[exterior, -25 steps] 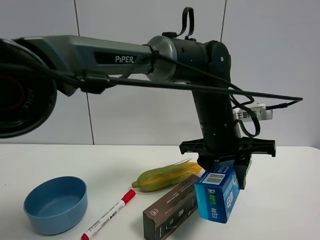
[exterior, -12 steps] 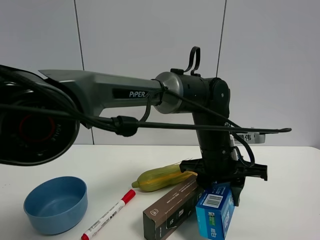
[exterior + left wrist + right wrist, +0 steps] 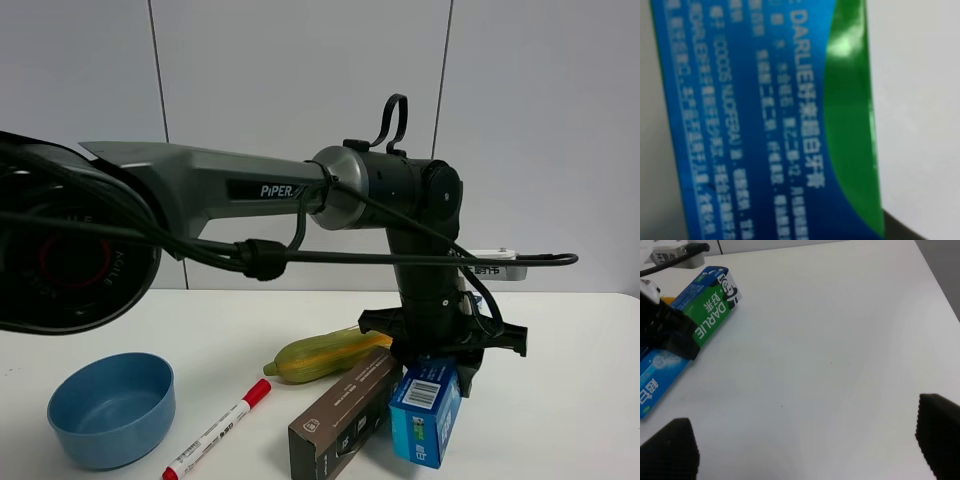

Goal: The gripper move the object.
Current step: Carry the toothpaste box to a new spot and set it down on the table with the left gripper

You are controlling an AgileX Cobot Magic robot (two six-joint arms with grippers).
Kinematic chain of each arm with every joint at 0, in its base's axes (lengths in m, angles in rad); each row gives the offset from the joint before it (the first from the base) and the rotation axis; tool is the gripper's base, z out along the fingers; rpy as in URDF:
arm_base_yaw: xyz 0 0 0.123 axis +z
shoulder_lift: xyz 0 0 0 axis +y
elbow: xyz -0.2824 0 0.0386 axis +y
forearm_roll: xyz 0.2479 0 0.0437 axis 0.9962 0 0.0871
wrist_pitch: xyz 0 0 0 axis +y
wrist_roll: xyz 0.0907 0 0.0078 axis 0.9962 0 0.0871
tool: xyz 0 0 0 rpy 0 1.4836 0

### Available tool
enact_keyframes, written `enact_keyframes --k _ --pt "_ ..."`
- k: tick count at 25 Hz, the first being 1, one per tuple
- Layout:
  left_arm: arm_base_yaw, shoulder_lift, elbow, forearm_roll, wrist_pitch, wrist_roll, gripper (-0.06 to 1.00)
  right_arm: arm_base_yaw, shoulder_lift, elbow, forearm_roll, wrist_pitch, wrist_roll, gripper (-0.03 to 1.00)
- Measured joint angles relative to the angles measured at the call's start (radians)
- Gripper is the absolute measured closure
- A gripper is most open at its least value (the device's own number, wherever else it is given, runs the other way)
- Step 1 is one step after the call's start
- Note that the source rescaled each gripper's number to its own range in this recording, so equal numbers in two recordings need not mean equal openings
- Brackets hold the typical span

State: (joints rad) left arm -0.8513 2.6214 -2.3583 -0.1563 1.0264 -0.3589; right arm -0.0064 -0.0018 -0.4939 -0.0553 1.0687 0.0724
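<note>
While the left gripper [image 3: 445,352] clamps the Darlie toothpaste carton [image 3: 425,410] — low at the bench [image 3: 570,400], just beside the dark brown box [image 3: 345,415] — the move looks nearly done; only letting go seems left. Away from it, the right gripper [image 3: 805,435] gapes wide, empty.

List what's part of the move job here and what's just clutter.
Job:
long blue and green Darlie toothpaste carton
black two-fingered left gripper, jaws closed on that carton

Lying about:
dark brown rectangular box
red-capped white marker
round blue bowl
yellow-green corn cob
right gripper, open, holding nothing
</note>
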Motion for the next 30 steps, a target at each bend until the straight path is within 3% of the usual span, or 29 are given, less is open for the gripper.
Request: enact_keyframes --k 14,30 --pt "-0.013 0.024 0.0 -0.029 -0.012 -0.013 0.94 0.0 0.0 0.0 0.0 0.0 0.0 -0.03" --pt "-0.019 0.035 0.0 -0.035 -0.006 0.044 0.94 0.0 0.0 0.0 0.001 0.0 0.0 -0.03"
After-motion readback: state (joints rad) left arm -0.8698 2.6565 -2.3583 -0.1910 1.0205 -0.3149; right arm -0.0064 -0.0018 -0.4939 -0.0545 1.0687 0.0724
